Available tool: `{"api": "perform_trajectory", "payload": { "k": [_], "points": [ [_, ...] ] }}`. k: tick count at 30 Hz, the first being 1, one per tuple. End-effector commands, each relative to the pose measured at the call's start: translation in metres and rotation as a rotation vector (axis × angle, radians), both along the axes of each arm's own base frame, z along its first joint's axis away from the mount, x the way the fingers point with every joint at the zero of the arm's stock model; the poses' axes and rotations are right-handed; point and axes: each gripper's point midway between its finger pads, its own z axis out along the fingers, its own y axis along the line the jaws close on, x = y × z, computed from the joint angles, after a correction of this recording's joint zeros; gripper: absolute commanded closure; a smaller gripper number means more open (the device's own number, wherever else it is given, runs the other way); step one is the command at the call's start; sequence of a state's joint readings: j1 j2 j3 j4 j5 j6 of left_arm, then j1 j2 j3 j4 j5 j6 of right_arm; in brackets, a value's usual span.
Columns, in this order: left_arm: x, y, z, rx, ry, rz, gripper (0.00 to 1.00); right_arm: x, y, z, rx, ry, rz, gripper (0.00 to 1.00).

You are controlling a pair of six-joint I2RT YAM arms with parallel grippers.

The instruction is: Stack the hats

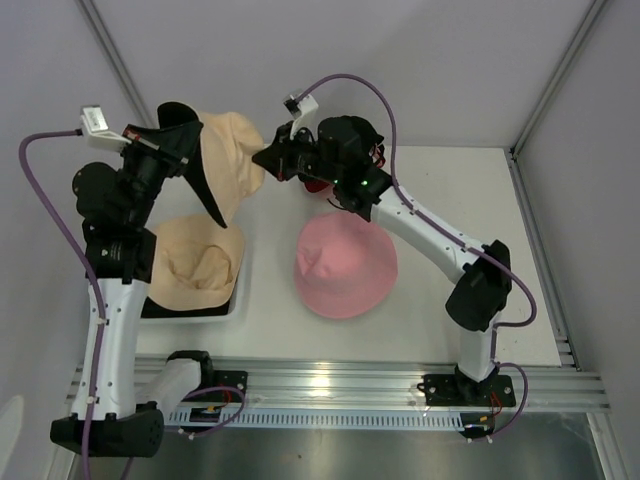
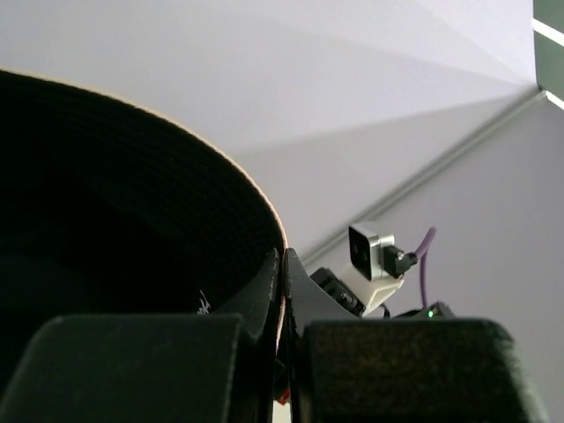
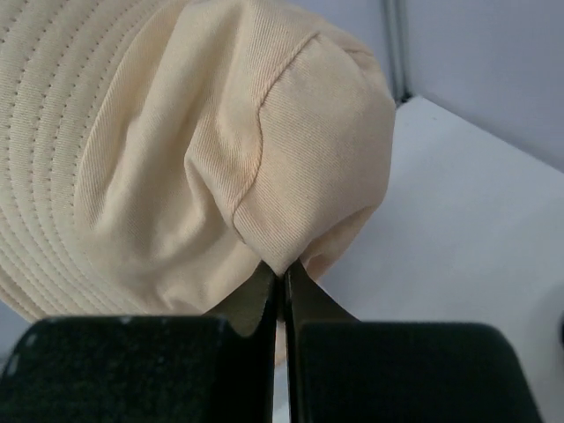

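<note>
Right wrist: fingers [image 3: 253, 308] tight on beige hat [image 3: 176, 132] crown

Pink hat [image 1: 345, 265], beige hat [image 3: 220, 132] with ringed brim stitching, white table [image 1: 450, 185], purple cables [image 1: 40, 190]

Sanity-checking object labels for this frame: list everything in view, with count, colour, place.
beige hat with black underside: 1, lifted off the table, far left
beige hat: 1, lying on the tray, left
pink bucket hat: 1, table centre
tray: 1, dark with pale rim, left edge
red-and-black item: 1, mostly hidden under the right arm, kind unclear
table: 1, white
left gripper: 1, black, shut on the lifted hat's brim
right gripper: 1, black, shut on the lifted hat's crown
</note>
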State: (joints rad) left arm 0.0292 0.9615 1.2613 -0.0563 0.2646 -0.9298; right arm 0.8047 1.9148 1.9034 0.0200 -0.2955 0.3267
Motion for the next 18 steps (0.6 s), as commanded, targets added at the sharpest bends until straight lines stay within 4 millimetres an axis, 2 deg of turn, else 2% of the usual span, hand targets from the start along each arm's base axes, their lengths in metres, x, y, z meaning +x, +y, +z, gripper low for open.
{"api": "perform_trajectory", "payload": {
  "k": [1, 2, 3, 5, 6, 7, 8, 9, 10, 12, 13, 15, 16, 18],
  "points": [
    [-0.003, -0.042, 0.017, 0.057, -0.061, -0.172, 0.99, -0.002, -0.052, 0.08, -0.083, -0.29, -0.139, 1.0],
    [-0.002, -0.048, 0.017, 0.07, -0.062, -0.197, 0.99, -0.004, -0.062, 0.088, -0.109, -0.325, -0.169, 1.0],
    [0.003, -0.054, 0.016, 0.076, -0.055, -0.222, 0.99, -0.008, -0.084, 0.102, -0.145, -0.369, -0.233, 1.0],
    [0.006, -0.068, 0.01, 0.076, -0.038, -0.261, 0.99, -0.011, -0.108, 0.113, -0.228, -0.468, -0.29, 1.0],
    [0.012, -0.074, 0.004, 0.073, -0.021, -0.278, 0.99, -0.016, -0.132, 0.12, -0.261, -0.485, -0.354, 1.0],
    [0.009, -0.086, 0.01, 0.065, -0.058, -0.317, 0.99, -0.017, -0.145, 0.124, -0.297, -0.522, -0.385, 1.0],
    [0.01, -0.093, 0.009, 0.054, -0.063, -0.344, 0.99, -0.018, -0.157, 0.126, -0.313, -0.531, -0.416, 1.0],
    [0.009, -0.102, 0.009, 0.043, -0.073, -0.38, 0.99, -0.026, -0.179, 0.138, -0.312, -0.543, -0.468, 1.0],
    [0.012, -0.12, 0.004, 0.033, -0.073, -0.438, 0.99, -0.025, -0.188, 0.131, -0.337, -0.535, -0.487, 1.0],
    [0.013, -0.141, 0.012, 0.029, -0.108, -0.501, 0.99, -0.022, -0.217, 0.131, -0.36, -0.522, -0.56, 1.0],
    [0.016, -0.161, 0.018, 0.047, -0.127, -0.554, 0.99, -0.027, -0.233, 0.132, -0.36, -0.517, -0.589, 1.0],
    [0.018, -0.181, 0.015, 0.054, -0.116, -0.61, 0.99, -0.029, -0.259, 0.134, -0.357, -0.503, -0.649, 1.0],
    [0.018, -0.197, 0.015, 0.057, -0.117, -0.658, 0.99, -0.039, -0.272, 0.138, -0.34, -0.504, -0.661, 1.0],
    [0.018, -0.208, 0.006, 0.054, -0.092, -0.685, 0.99, -0.05, -0.279, 0.136, -0.321, -0.487, -0.643, 1.0]
  ]
}}
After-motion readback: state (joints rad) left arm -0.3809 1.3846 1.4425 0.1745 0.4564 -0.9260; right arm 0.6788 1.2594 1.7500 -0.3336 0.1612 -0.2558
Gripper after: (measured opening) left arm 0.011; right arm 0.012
